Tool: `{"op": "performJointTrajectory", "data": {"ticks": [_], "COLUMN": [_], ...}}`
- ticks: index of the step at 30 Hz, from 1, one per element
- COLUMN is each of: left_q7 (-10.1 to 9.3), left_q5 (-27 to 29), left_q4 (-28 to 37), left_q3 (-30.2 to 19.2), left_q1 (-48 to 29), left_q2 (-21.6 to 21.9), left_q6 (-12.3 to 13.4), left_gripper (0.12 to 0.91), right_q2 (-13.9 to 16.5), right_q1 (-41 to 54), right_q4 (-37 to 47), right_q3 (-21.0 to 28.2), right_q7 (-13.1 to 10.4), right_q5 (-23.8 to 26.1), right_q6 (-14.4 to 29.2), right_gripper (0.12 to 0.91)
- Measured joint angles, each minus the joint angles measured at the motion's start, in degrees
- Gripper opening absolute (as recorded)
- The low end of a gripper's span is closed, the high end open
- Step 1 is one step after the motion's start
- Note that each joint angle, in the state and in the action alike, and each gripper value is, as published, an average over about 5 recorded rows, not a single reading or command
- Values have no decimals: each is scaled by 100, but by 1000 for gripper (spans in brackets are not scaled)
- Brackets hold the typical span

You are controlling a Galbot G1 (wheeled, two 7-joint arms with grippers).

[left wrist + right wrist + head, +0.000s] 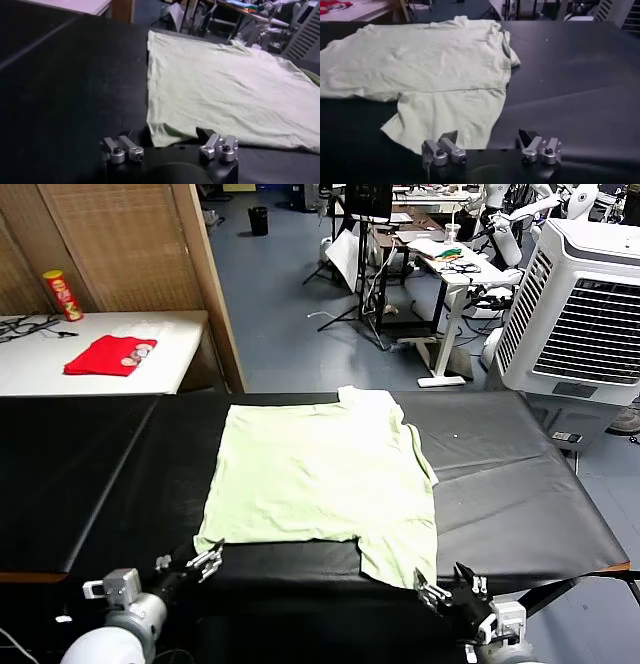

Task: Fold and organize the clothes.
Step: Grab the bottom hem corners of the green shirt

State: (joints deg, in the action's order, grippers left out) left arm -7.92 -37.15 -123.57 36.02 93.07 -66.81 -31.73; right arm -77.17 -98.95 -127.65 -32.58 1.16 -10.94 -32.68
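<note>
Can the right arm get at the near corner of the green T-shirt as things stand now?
Probably yes. The right gripper hangs open just short of the T-shirt's near flap, which lies flat on the black table. Nothing stands between them. The left gripper waits at the other near corner.

The pale green T-shirt (318,479) lies spread flat on the black table, its plain side up; one sleeve reaches toward the near edge; no fold is made yet.
</note>
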Motion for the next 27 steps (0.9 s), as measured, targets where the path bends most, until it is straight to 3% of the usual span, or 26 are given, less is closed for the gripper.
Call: {"op": "performJointTrajectory", "data": {"ticks": [2, 6, 10, 13, 17, 19, 27], "left_q7": [-4, -19, -25, -25, -12, -18, -38], "left_q5": [1, 10, 51, 105, 134, 164, 239], "left_q4": [9, 64, 118, 127, 41, -38, -423], "left_q3": [-2, -6, -5, 0, 51, 92, 326], "left_q1": [-2, -13, -8, 40, 166, 261, 877], "left_q2": [-4, -16, -24, -30, -9, -8, 16], "left_q6": [12, 82, 156, 216, 313, 342, 541], "left_gripper": [798, 767, 578, 410, 196, 137, 127], "right_q2": [-5, -22, -33, -46, -59, -55, -50], "right_q1": [-5, -17, -52, -118, -257, -357, -675], "right_q4": [1, 5, -23, -93, -269, -394, -823], "right_q3": [6, 16, -8, -53, -129, -171, -291], "right_q7": [1, -3, -34, -62, -100, -116, -212], "right_q5": [22, 80, 103, 101, 81, 60, -62], "right_q6": [10, 31, 33, 28, 24, 28, 47], "right_gripper": [667, 467, 243, 144, 121, 121, 121]}}
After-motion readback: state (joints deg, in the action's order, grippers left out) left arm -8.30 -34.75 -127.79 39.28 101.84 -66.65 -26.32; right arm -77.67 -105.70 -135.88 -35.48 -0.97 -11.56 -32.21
